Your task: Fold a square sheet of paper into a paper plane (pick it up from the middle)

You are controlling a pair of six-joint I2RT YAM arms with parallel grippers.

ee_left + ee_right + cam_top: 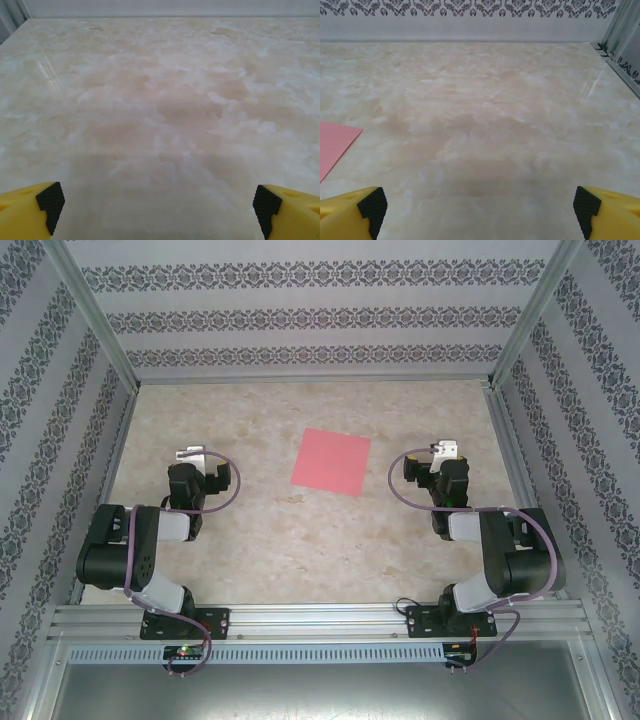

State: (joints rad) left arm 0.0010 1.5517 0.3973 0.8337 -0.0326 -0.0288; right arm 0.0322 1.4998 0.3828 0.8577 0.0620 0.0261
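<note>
The square sheet of paper [331, 462] lies flat on the surface [300, 550], a little toward 12 o'clock from its centre and well apart from both sets of jaws. From the left jaws, spread wide over bare surface, it sits off at 3 o'clock. From the right jaws (equally wide apart, holding nothing) it sits at 9 o'clock, one pink corner showing at the right wrist view's left edge.

You had the square sheet of paper [331, 462] | pink-red, plain, unfolded | lay flat on the table [260, 540], slightly askew | about mid-width, toward the far half | one corner showed in your right wrist view
</note>
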